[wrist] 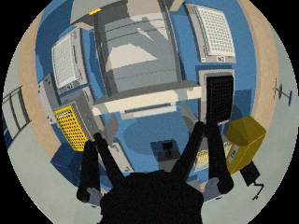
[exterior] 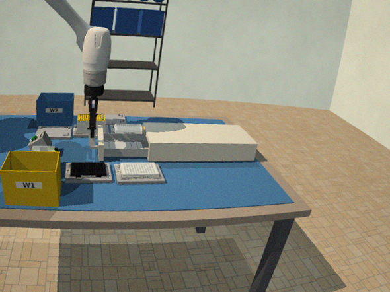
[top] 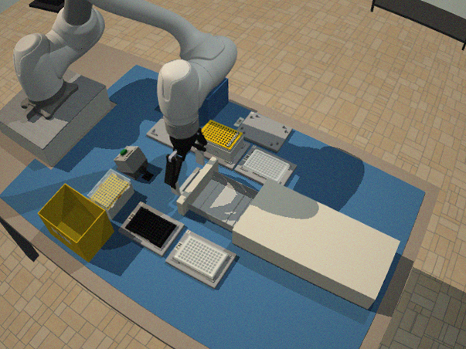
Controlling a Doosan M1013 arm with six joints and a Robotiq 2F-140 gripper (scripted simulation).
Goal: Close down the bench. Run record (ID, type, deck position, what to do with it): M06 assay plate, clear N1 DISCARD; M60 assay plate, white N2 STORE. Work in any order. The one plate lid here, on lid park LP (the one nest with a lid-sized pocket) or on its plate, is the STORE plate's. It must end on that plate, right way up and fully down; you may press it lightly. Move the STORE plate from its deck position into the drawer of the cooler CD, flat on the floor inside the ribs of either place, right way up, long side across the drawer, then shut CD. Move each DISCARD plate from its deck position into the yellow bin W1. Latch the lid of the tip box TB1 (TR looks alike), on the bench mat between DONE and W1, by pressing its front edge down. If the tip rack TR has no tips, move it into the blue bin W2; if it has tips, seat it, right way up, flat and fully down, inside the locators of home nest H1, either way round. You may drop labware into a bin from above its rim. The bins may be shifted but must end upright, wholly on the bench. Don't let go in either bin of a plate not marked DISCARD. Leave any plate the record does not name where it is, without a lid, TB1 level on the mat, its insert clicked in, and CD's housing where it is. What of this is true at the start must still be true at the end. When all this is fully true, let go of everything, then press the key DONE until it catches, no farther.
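The drawer (top: 220, 195) of the cooler CD (top: 316, 246) stands pulled out and its ribbed floor is empty. My gripper (top: 173, 182) hangs vertical at the outer side of the drawer's front panel (top: 196, 181), fingers open with nothing gripped; in the wrist view the gripper (wrist: 155, 133) spreads just before that panel (wrist: 149, 103). A white plate (top: 200, 257) sits on a nest at the front. A black plate (top: 150, 227) sits on the nest to its left. Another pale plate (top: 264, 164) sits on a nest behind the drawer. The tip rack TR (top: 222, 137) shows yellow tips.
The yellow bin W1 (top: 75, 221) stands at the front left, with the clear-lidded tip box TB1 (top: 110, 191) and the DONE key box (top: 129, 159) behind it. The blue bin W2 (exterior: 54, 109) stands at the back. A grey nest (top: 265, 129) lies behind TR.
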